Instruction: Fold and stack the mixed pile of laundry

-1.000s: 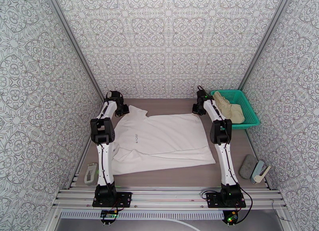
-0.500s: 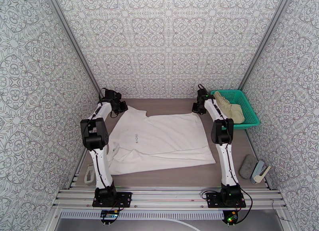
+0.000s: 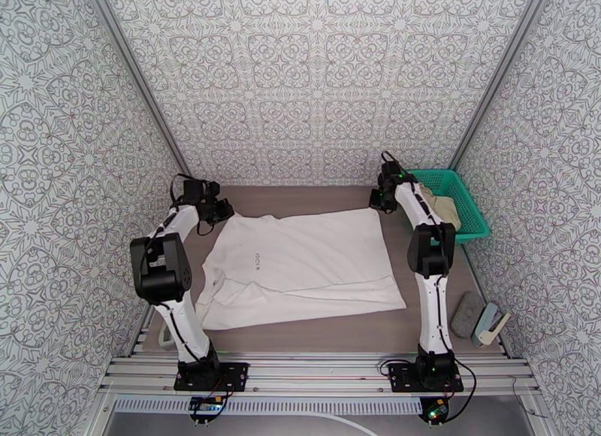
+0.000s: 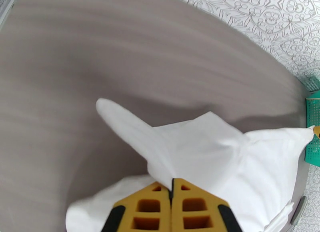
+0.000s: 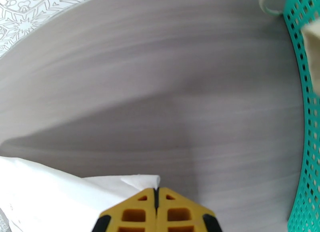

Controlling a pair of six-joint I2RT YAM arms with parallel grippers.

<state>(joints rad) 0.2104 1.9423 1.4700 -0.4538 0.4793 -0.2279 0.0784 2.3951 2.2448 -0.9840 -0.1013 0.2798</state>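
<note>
Spreading T-shirt [image 3: 300,264] flat mid-counter, apparently: clamped by left pincer [image 3: 220,210] at 10 o'clock corner, by right pincer [image 3: 376,202] at 1 o'clock corner. Shorts [image 3: 443,204] in basket [image 3: 473,231], 2 o'clock. Next, likely: let go, regrip, fold across.

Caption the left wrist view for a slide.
Left gripper shut on an edge of the white T-shirt above the grey table, green basket at the right edge.

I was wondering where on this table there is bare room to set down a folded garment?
Two bare strips: one between the far edge of the T-shirt and the back wall, one between its near hem and the front rail. The right side is crowded: green basket with shorts, grey pad, right arm.
</note>
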